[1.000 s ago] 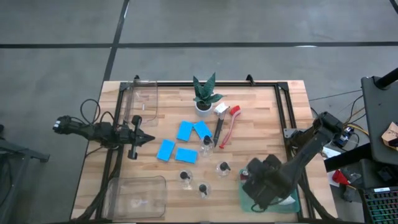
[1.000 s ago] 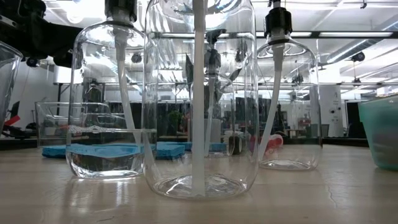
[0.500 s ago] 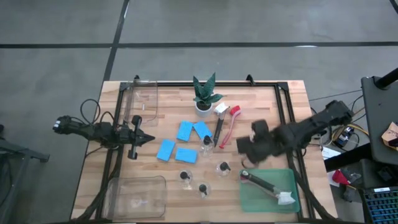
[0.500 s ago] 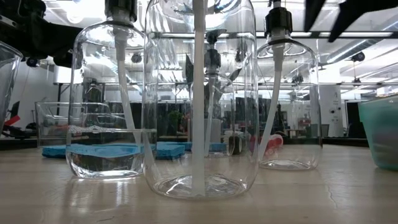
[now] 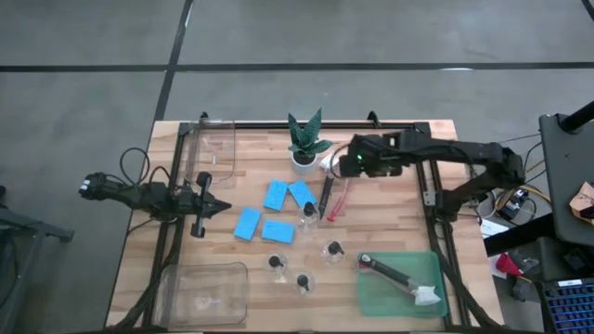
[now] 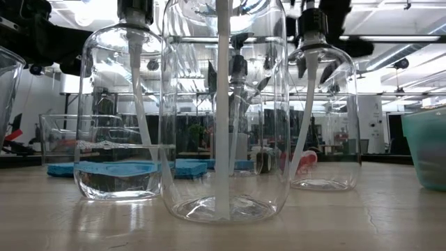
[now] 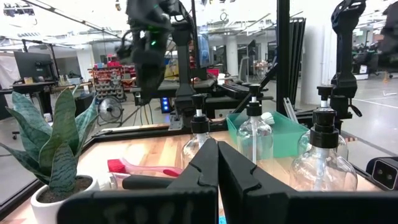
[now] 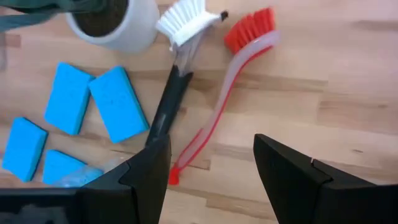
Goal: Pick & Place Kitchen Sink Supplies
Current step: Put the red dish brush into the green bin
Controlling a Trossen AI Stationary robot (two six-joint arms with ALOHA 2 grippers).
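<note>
Wooden tabletop: right gripper, fingers spread, hovers over the red brush (black-handled brush just beside); advise centring on the handle before closing.

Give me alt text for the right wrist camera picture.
The right gripper, jaws open and empty, hangs over a wooden table above two brushes lying side by side: a red brush and a black-handled brush with white bristles. Four blue sponges and a white plant pot lie beyond them.
</note>
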